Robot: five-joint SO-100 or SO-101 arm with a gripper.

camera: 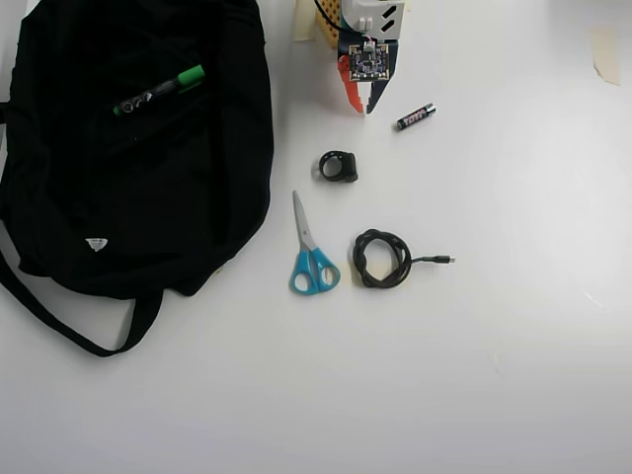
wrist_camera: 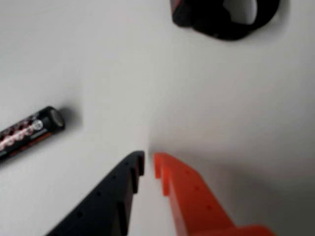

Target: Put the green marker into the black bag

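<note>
flanking the hand (camera: 361, 106): battery (camera: 416, 117), black ring (camera: 339, 166).

Green-capped marker (camera: 158, 92) on black bag (camera: 138, 197); blue-handled scissors (camera: 310, 252); orange and black fingers (wrist_camera: 184, 196).

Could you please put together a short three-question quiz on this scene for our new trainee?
1. True or false: the green marker lies on the black bag.
2. In the overhead view, which thing lies nearest the gripper? A) the scissors B) the battery C) the coiled cable
3. Fill in: in the wrist view, the gripper's jaws are nearly ____, with nothing between them.

Key
1. True: it rests on the bag's upper part, its green cap toward the right in the overhead view.
2. B: the battery lies just beside the fingertips; the small black ring-shaped object is also close.
3. Closed: only a thin gap shows between the black and orange fingers.
</note>
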